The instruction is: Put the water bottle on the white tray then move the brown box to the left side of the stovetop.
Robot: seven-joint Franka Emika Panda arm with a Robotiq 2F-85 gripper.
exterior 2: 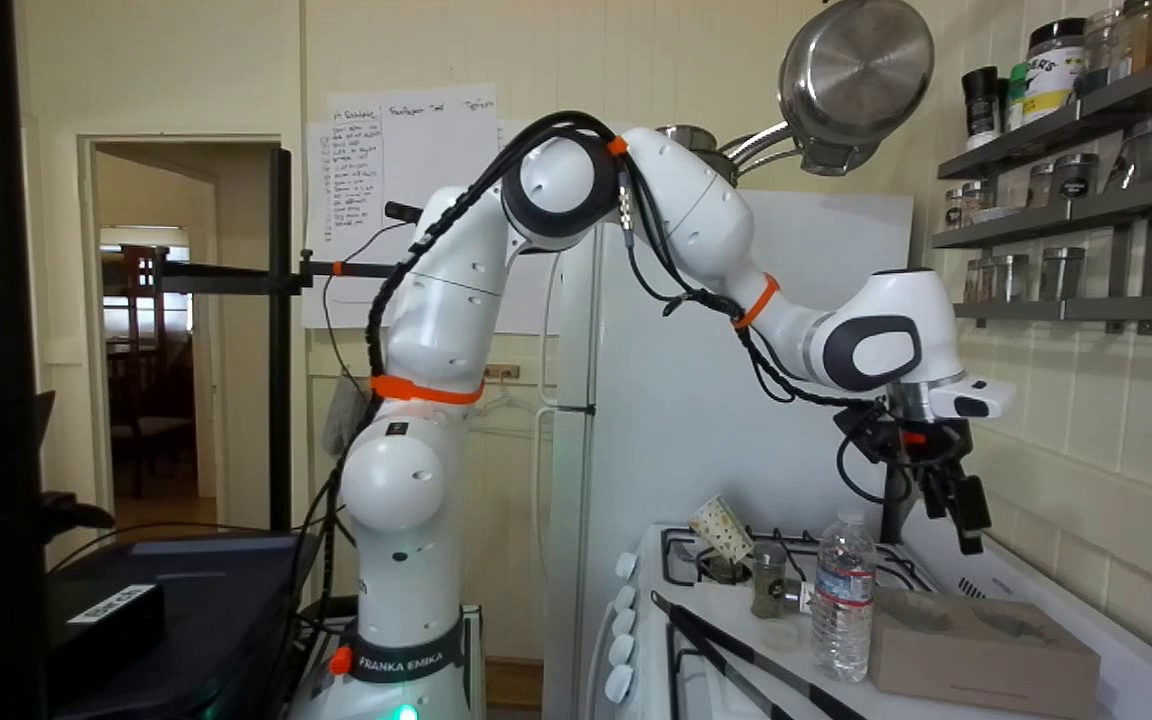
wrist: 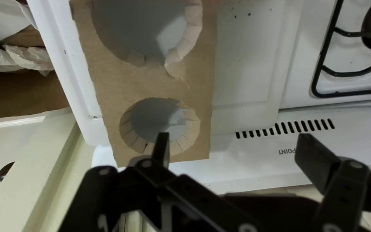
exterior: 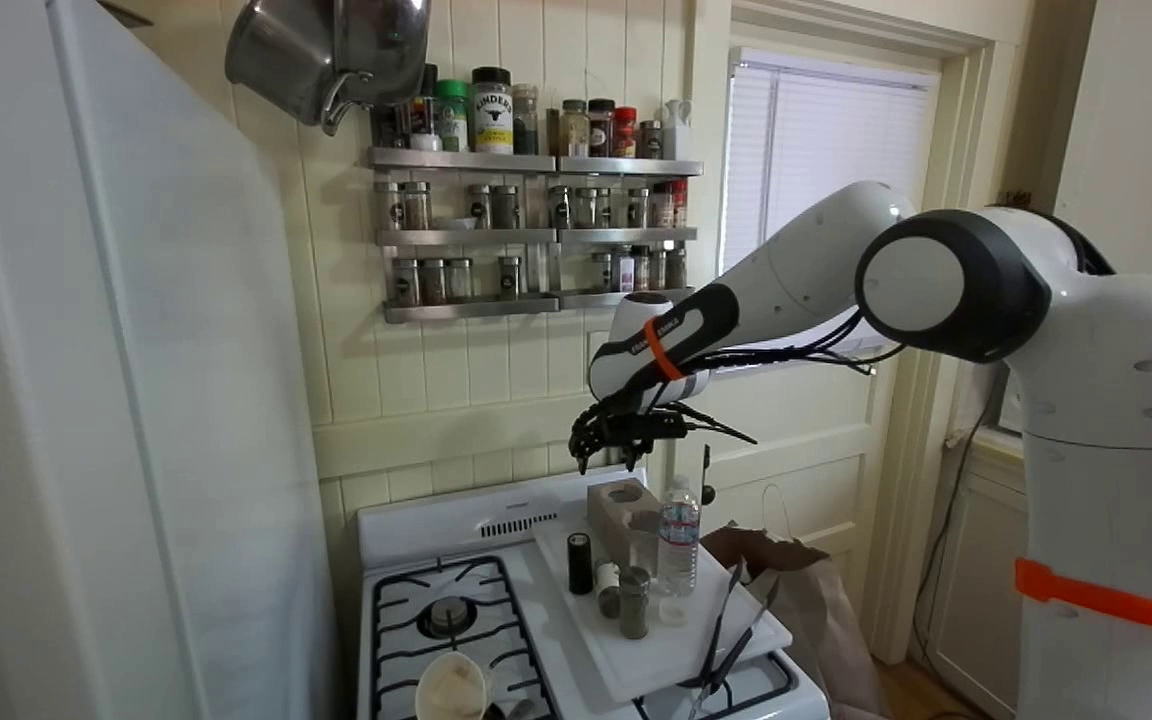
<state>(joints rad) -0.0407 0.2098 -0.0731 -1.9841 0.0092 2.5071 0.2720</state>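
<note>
Your gripper (exterior: 607, 464) hangs above the brown box (exterior 2: 976, 672), 2 fingers parted; beside that box stands the water bottle (exterior 2: 844, 605), white tray (exterior: 626, 672) beneath.

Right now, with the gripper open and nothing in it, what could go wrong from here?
The water bottle stands close beside the brown box, so shifting the box could topple it. In the wrist view, the open gripper overlaps the box's smaller hole with one finger, so a straight descent might catch in it. The larger hole has a torn edge; the box may rip further if gripped there.
</note>
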